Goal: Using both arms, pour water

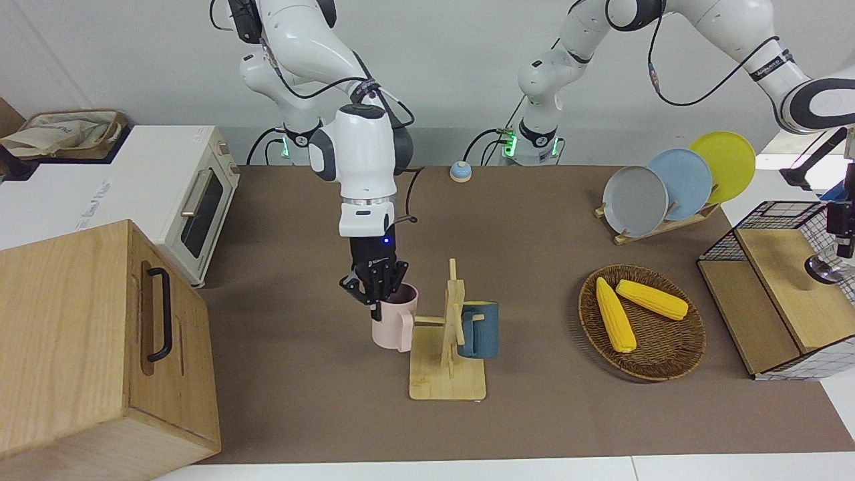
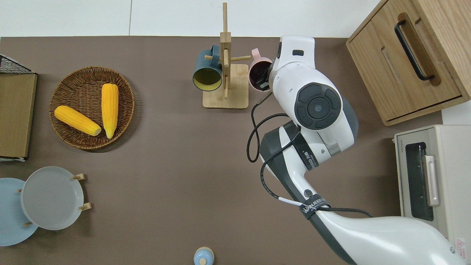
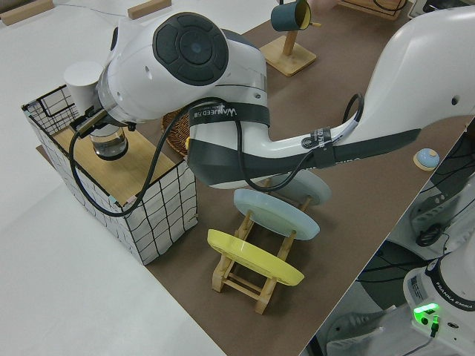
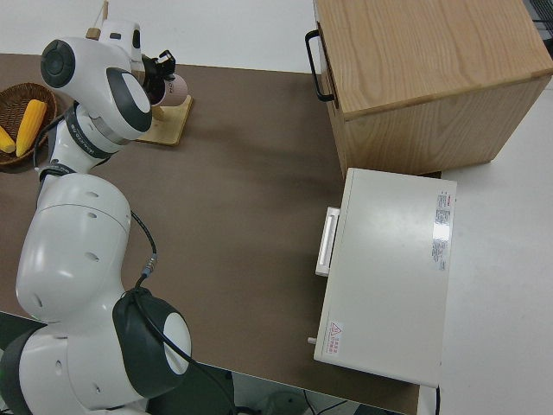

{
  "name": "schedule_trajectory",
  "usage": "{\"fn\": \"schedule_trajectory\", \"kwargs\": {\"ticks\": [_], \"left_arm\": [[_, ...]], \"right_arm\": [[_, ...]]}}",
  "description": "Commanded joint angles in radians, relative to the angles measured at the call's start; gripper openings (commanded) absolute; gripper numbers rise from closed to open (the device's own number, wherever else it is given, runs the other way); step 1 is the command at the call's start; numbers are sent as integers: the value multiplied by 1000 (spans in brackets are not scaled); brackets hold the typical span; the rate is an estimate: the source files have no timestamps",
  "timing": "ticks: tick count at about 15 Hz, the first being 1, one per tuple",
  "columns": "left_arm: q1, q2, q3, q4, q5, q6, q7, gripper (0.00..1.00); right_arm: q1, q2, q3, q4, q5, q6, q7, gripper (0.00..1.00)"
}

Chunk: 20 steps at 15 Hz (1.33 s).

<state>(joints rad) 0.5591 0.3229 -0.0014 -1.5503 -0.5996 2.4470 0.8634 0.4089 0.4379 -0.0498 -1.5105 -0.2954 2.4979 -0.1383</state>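
The right gripper (image 1: 376,294) pinches the rim of the pink mug (image 1: 394,326) just pulled off the wooden mug rack's peg, one finger inside it. A blue mug (image 1: 478,329) hangs on the rack's opposite peg. The left gripper (image 1: 837,230) is over the wire basket (image 1: 768,220) by a glass (image 3: 110,141); I cannot tell how its fingers stand.

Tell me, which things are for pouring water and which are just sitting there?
For the job: right gripper, pink mug, left gripper, glass container.

Just sitting: blue mug, mug rack, corn cobs, plates, toaster oven, wooden cabinet.
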Motion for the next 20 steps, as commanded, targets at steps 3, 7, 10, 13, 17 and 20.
{"fn": "schedule_trajectory", "kwargs": {"ticks": [3, 7, 10, 13, 17, 20], "left_arm": [[-4, -45, 9, 13, 29, -71, -43, 0], [-2, -67, 17, 16, 30, -108, -56, 0], [-1, -82, 21, 21, 30, -140, -63, 0], [-4, -96, 12, 22, 62, -141, -101, 0], [-19, -134, 3, 21, 132, -148, -193, 0], [-39, -159, 4, 19, 138, -148, -230, 0]], "right_arm": [[-32, -85, 24, -77, 10, -36, -6, 77], [-56, -146, 25, -128, 9, -68, -43, 77], [-77, -182, 25, -131, 9, -148, -102, 75], [-105, -212, 25, -161, 2, -151, -154, 73], [-147, -280, 25, -252, -8, -139, -198, 65], [-162, -321, 25, -310, -31, -145, -189, 44]]}}
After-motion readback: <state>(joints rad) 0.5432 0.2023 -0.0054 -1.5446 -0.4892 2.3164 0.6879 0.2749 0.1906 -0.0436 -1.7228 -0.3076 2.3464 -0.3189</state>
